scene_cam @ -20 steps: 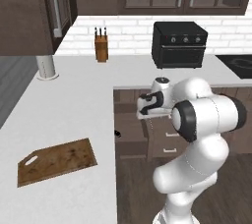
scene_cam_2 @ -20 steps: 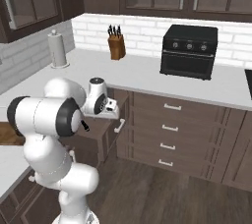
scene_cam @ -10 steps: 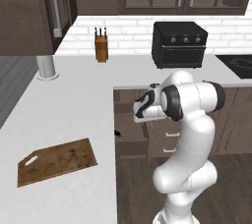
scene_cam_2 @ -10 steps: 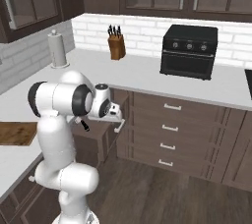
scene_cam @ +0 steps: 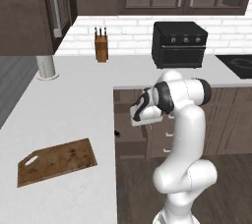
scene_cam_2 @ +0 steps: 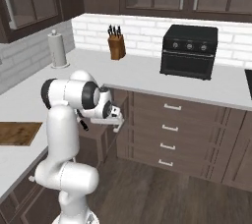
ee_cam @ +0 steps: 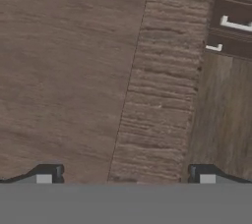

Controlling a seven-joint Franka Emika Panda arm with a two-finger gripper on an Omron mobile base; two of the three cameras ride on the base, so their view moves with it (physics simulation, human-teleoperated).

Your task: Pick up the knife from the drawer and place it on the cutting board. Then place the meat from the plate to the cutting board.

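Now the arm folds low beside the counter point(scene_cam: 74, 115) edge, its gripper point(ee_cam: 125, 175) wide open, holding nothing, facing dark wood.

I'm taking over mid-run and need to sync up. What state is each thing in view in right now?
pincer: open, empty, over the front edge of the open drawer.
cutting board: flat on the counter, nothing on it.
knife block: upright on the counter, small knives in it.
black oven: on the counter, door shut.
paper towel roll: upright.

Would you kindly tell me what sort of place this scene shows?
A rendered home kitchen, apparently: a black countertop oven and a knife block on a white counter, above dark drawers.
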